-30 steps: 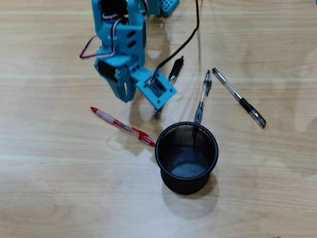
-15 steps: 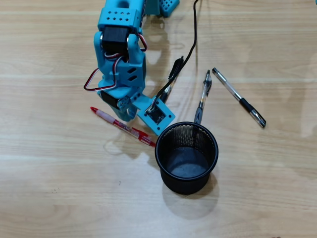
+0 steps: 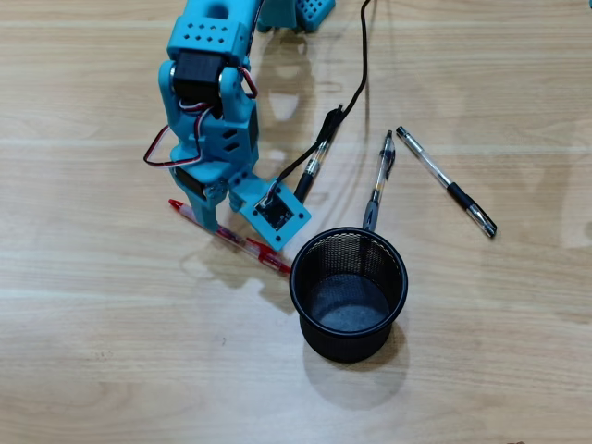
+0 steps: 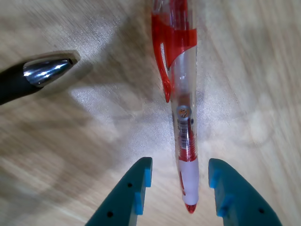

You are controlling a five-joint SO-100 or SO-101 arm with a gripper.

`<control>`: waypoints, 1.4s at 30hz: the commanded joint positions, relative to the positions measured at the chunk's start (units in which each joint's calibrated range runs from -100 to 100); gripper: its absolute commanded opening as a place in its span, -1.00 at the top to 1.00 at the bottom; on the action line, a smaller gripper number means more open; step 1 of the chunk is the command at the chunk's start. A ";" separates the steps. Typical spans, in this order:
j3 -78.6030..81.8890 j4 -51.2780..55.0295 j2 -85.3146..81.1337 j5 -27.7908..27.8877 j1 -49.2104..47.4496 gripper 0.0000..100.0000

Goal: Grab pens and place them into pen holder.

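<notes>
A light wooden table (image 3: 111, 351) with pale grain bands filled the overhead view. Soft overhead light cast faint shadows, and a glossy sheen showed on the wood.

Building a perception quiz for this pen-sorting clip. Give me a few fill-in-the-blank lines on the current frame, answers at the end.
1. In the wrist view, the gripper has its jaws open around the ____ pen.
2. The pen holder currently holds ____ pens.
3. In the overhead view, the clear pen farthest right lies ____ the holder, on the table.
4. In the wrist view, the silver tip at the left edge belongs to a ____ pen.

Answers: red; no; outside; black
</notes>
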 commanded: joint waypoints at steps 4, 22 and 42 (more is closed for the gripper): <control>-9.47 -0.41 6.66 -1.02 -0.32 0.72; -14.52 3.04 13.21 -2.24 1.04 0.96; -14.25 5.62 -11.40 -2.24 0.59 0.96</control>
